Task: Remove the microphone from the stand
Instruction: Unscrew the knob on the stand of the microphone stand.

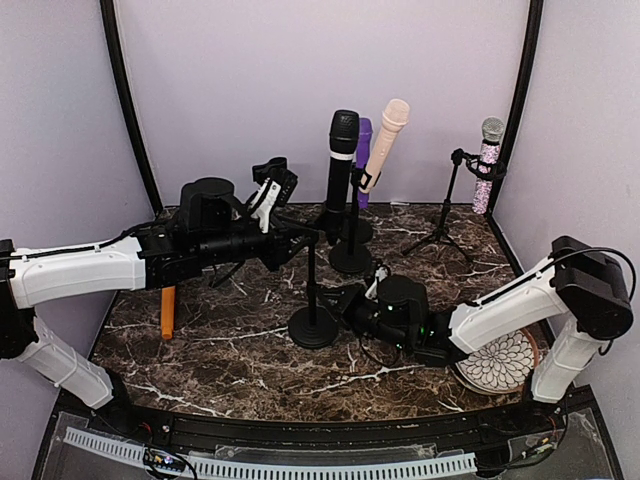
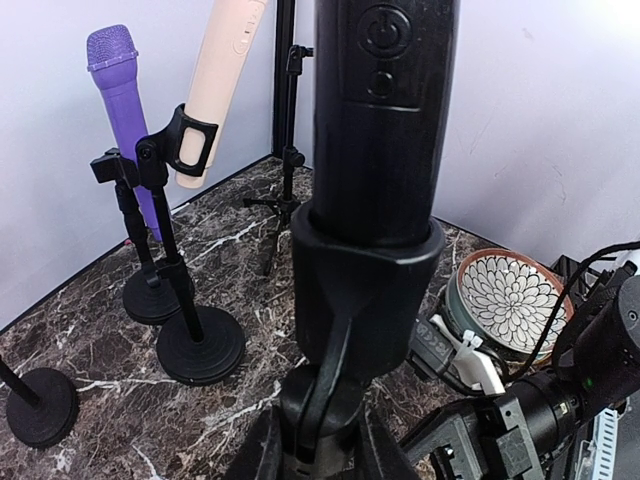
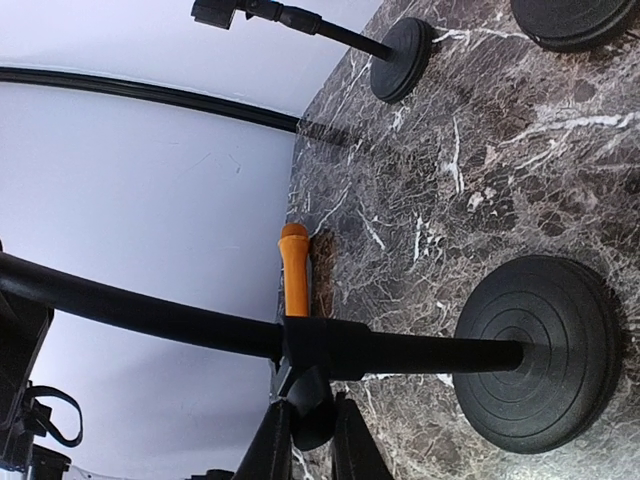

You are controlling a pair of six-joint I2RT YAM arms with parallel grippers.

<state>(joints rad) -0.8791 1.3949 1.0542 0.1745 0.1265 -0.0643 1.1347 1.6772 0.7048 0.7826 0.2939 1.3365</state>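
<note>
Here, the black cylindrical microphone [image 1: 342, 160] stands upright in the clip of the black round-based metal stand [image 1: 313, 325], near the middle of the dark marbled table [image 1: 220, 345]. The left gripper [image 2: 320, 445] has its fingers closed narrowly on the stand's joint just below the clip. The right gripper [image 3: 312, 425] has its fingers clamped on the pole's collar, about halfway up.

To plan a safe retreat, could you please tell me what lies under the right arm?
A flower-patterned bowl sits on the marble table beneath it. The arm covers part of the bowl's rim, so that side is hidden.
</note>
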